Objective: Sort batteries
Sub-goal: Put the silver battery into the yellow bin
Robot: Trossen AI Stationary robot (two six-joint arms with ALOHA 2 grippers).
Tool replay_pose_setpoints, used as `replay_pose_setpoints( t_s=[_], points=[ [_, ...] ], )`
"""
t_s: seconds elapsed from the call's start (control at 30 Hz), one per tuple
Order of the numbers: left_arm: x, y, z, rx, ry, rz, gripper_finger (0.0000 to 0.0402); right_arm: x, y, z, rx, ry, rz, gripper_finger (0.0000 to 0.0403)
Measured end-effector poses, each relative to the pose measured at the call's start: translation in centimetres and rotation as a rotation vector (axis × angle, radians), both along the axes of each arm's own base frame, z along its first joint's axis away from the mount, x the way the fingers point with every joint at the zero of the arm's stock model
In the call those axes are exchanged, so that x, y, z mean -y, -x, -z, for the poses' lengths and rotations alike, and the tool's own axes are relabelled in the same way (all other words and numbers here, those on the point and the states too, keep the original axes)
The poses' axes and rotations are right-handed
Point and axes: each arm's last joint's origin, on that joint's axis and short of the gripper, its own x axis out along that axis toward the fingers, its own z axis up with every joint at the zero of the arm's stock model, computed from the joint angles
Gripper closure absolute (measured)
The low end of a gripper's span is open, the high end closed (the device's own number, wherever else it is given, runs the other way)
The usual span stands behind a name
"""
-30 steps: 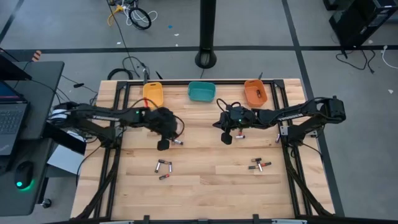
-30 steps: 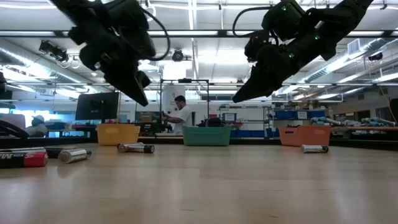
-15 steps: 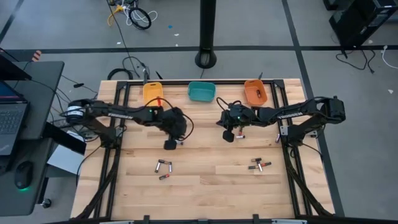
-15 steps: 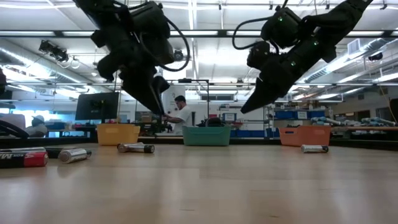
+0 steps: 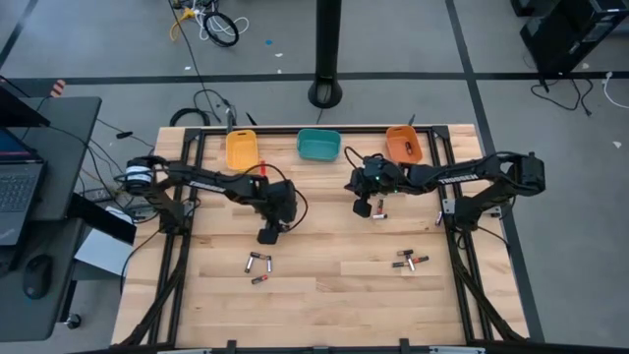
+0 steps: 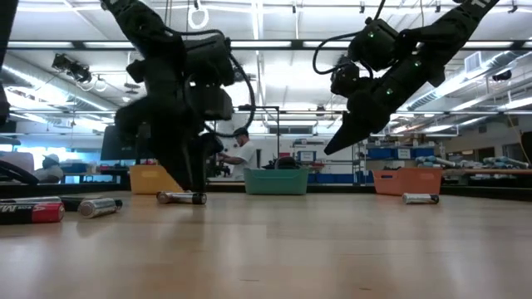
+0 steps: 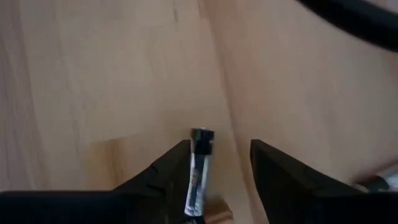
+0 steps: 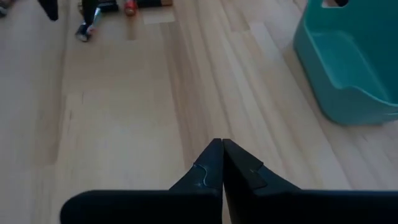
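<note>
- Left wrist view: the left gripper (image 7: 219,163) is seen part open over the table (image 7: 93,74), with one silvery battery (image 7: 199,163) lying between the fingers, close against one finger; no grasp has been made yet.
- A second ago these fingers were clenched and held higher; since then they have been opened and lowered to the wood, as confirmed in the low view, where the left gripper (image 6: 193,178) now hangs just above the battery (image 6: 182,198).
- A pick is judged to be imminent; closing remains to be done.
- The right gripper (image 8: 222,163) is clenched empty, held above the table near the teal bin (image 8: 348,68).
- Other batteries (image 5: 257,262) are left unsorted on the table.
</note>
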Motion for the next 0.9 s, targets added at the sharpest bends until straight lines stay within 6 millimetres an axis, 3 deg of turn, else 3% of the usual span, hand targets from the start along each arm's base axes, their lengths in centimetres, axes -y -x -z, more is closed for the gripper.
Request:
replay_pose_setpoints(
  t_s=[0.1, 0.37, 0.5, 0.63, 0.77, 0.9],
  points=[
    [-0.2, -0.2, 1.1, -0.043, -0.047, -0.020, 0.0226, 0.4, 0.1, 0.0, 0.001, 0.001, 0.016, 0.0384],
    [-0.3, -0.6, 1.6, -0.034, -0.060, -0.028, 0.0240, 1.2, 0.3, 0.0, 0.001, 0.016, 0.033, 0.0392],
    [-0.3, -0.6, 1.6, -0.024, -0.074, -0.035, 0.0281, 1.4, 0.4, -0.1, -0.001, 0.024, 0.032, 0.0389],
    [-0.1, -1.0, 1.5, 0.013, -0.075, -0.029, 0.0350, 1.5, 0.4, 0.0, -0.001, 0.026, 0.034, 0.0384],
    [-0.1, -2.0, 0.4, 0.026, -0.061, -0.057, 0.0358, 1.5, 0.4, -0.1, -0.002, 0.026, 0.033, 0.0390],
    [-0.4, -2.8, -3.4, 0.070, -0.084, -0.077, 0.0358, 1.4, 0.5, -0.1, -0.011, 0.037, 0.023, 0.0391]
  ],
)
